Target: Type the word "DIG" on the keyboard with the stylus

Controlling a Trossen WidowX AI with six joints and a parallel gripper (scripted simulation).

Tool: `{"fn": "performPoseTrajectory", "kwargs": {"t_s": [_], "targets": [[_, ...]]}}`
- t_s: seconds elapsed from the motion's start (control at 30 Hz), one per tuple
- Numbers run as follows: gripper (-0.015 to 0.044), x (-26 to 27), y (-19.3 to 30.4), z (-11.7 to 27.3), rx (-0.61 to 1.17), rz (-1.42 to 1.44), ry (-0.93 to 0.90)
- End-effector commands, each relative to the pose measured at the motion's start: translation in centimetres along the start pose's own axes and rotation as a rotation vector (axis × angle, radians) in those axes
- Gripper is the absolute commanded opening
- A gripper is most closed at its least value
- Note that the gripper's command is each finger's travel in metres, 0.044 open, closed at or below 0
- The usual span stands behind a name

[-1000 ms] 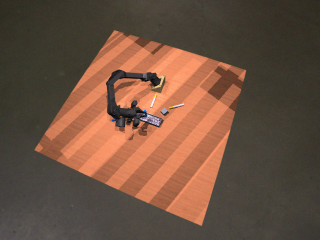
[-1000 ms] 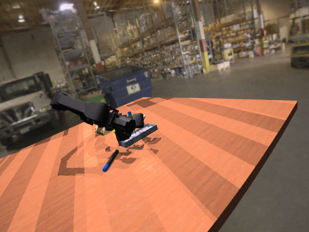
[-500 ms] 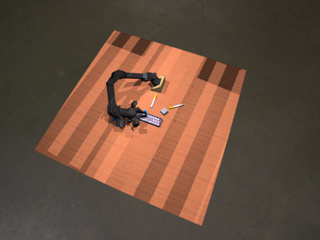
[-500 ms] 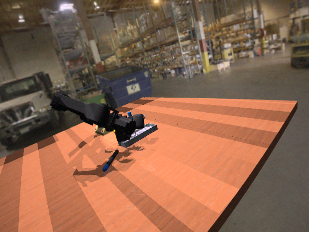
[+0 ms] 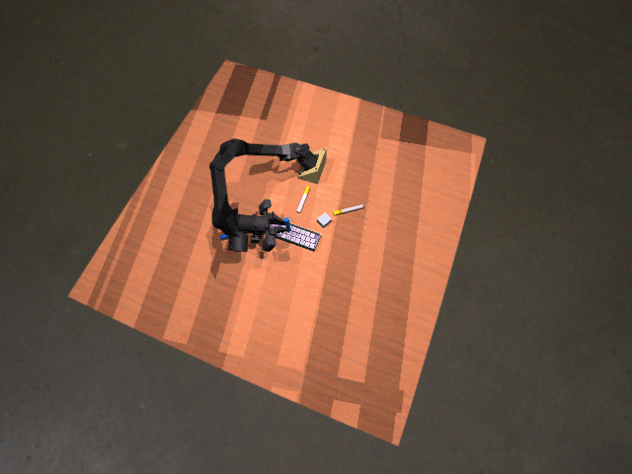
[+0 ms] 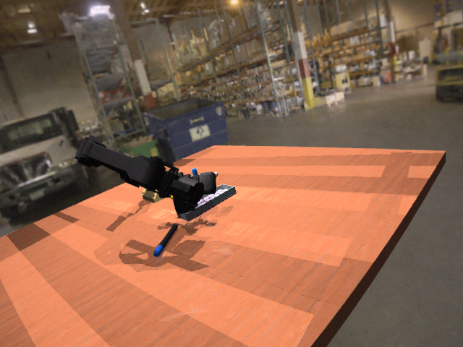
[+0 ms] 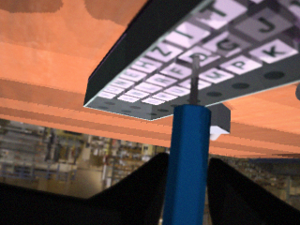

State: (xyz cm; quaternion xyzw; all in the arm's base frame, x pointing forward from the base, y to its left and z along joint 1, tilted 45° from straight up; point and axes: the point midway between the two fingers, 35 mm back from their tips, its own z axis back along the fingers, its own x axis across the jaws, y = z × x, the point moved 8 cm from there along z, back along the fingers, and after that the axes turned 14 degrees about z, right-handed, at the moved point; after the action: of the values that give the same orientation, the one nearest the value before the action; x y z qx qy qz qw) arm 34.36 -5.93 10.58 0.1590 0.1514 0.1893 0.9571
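My gripper is shut on the blue stylus and holds it over the keyboard. In the wrist view the thin grey tip of the stylus meets the D key, between the F key and the G key. I cannot tell how far the key is pressed down. The I key shows in the row beyond, up and left of the tip. In the top view the arm hides the keyboard's left end.
A black pen with a blue end lies near the keyboard's left end. A grey block sits just behind the keyboard. Two white and yellow pens lie farther back, near the beige wedge at the arm's base.
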Motion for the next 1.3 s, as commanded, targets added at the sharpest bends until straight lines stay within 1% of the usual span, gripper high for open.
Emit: {"fn": "performPoseTrajectory", "kwargs": {"t_s": [0.0, 0.4, 0.67, 1.0, 1.27], "targets": [[0.0081, -0.1, -0.1, -0.2, 0.000, 0.005, 0.007], [0.0081, -0.1, 0.0, -0.2, 0.000, 0.005, 0.007], [0.0081, 0.7, 3.0, 1.6, 0.001, 0.005, 0.007], [0.0084, 0.6, 3.0, 1.4, -0.001, 0.011, 0.012], [0.0031, -0.5, 3.6, 2.2, -0.050, -0.079, -0.128]]}}
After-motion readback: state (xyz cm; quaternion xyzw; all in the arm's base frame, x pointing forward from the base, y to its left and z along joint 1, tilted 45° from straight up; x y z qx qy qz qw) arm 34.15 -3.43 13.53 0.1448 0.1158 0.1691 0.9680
